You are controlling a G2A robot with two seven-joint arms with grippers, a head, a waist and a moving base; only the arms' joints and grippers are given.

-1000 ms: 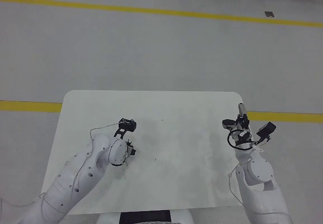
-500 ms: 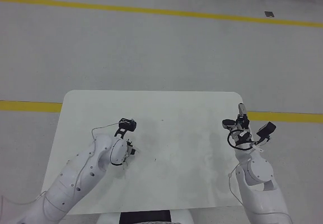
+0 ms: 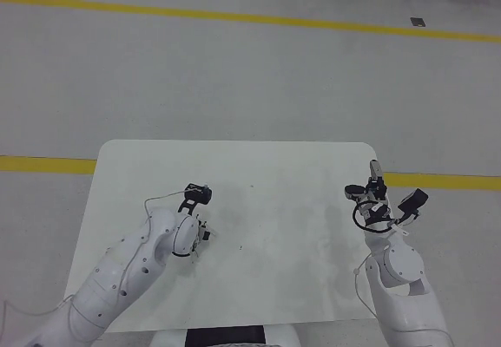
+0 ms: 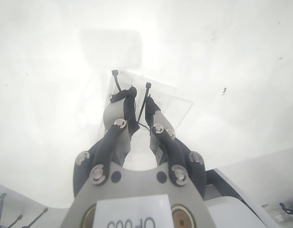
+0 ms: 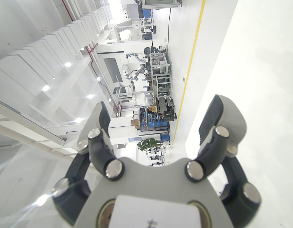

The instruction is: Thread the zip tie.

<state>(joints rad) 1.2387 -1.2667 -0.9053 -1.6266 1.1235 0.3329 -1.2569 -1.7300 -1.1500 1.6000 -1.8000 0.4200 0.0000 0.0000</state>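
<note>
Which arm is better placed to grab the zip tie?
Left: the left gripper straddles a black zip tie at the table, while the right gripper, open and empty, points away into the room.

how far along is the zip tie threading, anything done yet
Done: nothing threaded. The zip tie nearest the left gripper is straight and not looped.
In hand: the left gripper is at the clear holder, right beside that tie, but a grasp is unclear.
Left: lift the tie out, bring over the right gripper, which sits with jaws open and empty at the table edge, then feed the tail through the head.
</note>
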